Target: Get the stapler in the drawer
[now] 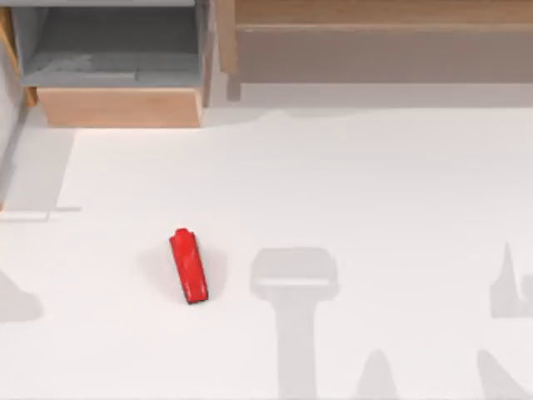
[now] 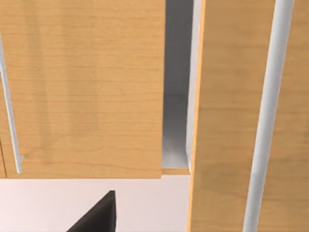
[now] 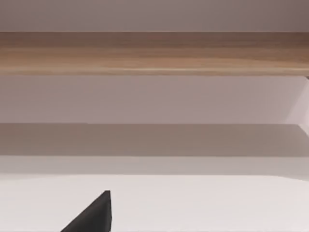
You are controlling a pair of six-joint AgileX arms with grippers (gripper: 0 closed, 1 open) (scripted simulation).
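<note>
You have one stapler [image 1: 188,265] lying on the open bench [image 1: 375,192], left of centre and well apart from one open drawer [image 1: 121,107] at far left. I cannot tell either arm's finger state.

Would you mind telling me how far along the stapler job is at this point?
Done: the drawer at the table's far left already stands pulled out, its grey inside showing. In hand: nothing; the red stapler lies loose on the white table, left of the middle, with no hand on it. Left: picking up the stapler, carrying it to the drawer and setting it inside.
</note>
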